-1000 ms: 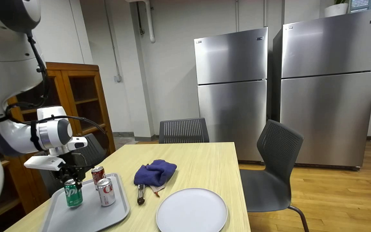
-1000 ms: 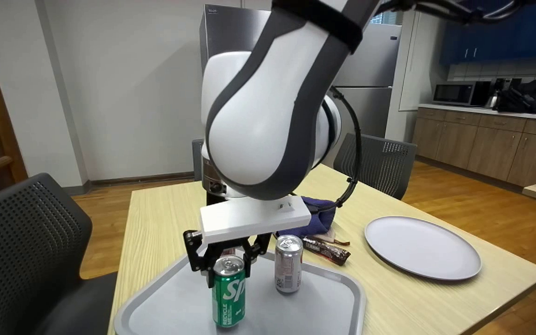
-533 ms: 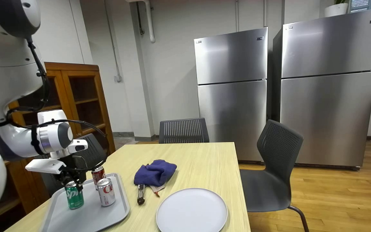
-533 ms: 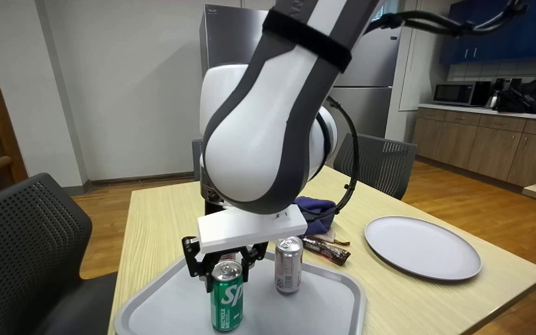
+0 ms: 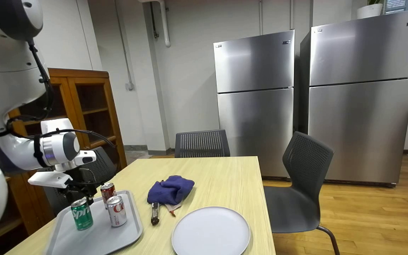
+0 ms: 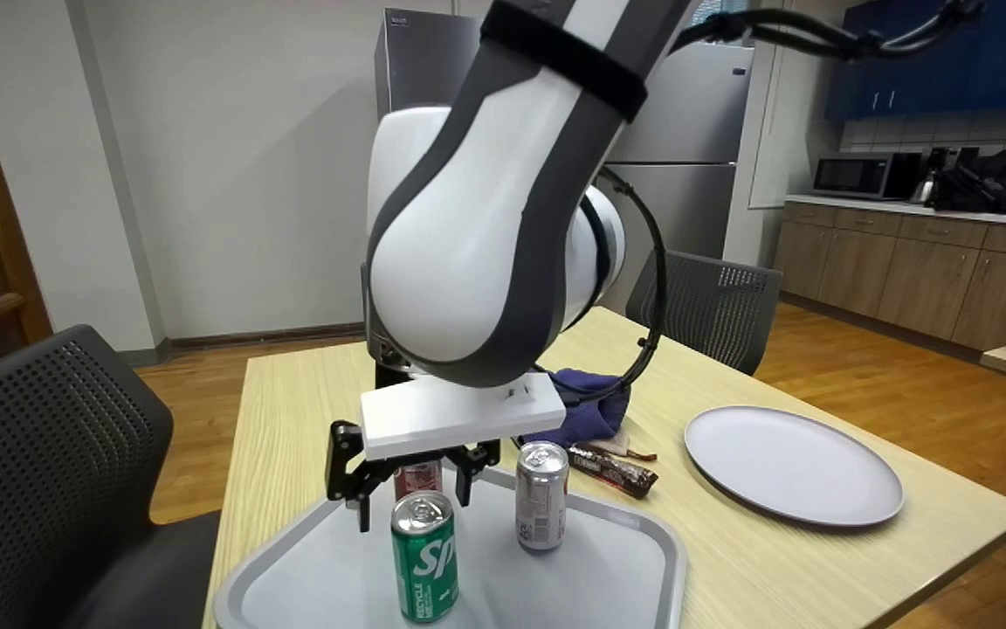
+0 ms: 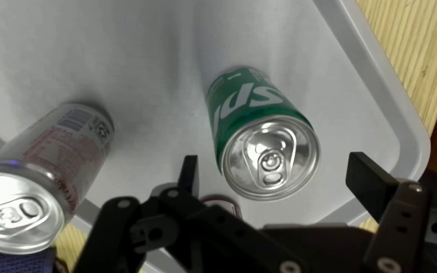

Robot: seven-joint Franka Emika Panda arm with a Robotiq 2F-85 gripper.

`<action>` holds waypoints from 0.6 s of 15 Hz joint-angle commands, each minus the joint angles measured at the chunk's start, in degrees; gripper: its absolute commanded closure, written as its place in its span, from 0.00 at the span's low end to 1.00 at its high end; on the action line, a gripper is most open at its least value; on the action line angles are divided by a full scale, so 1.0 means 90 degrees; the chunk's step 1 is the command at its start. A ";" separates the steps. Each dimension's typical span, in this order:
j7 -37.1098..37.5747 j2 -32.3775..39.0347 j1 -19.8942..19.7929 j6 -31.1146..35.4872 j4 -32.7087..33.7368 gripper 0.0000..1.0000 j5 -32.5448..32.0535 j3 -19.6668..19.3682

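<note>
Glossy metal Sprite can (image 7: 260, 132); smooth matt plastic tray (image 6: 595, 572); textured cloth (image 5: 171, 189); wood-grained table (image 5: 218, 177)

A green can (image 6: 425, 559) reads "Spri" and "RECYCLE ME".

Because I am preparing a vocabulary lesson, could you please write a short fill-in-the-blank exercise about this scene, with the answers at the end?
The black two-fingered gripper holds nothing; its jaws stand ____.
In the wrist view, the cylindrical metal can between them has a ____ body.
With the silver metal can and the red metal can, the grey round-cornered tray carries ____ cans.
Behind the pale wood-grained table stand ____ tall silvery refrigerators.

Missing words: open; green; three; two.
</note>
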 commanded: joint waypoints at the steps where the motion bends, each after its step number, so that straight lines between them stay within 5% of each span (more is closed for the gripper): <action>1: -0.0338 -0.0335 -0.0051 -0.0029 -0.0130 0.00 0.0223 -0.0013; 9: 0.0070 -0.1253 0.0105 0.0190 -0.0763 0.00 -0.0344 -0.0753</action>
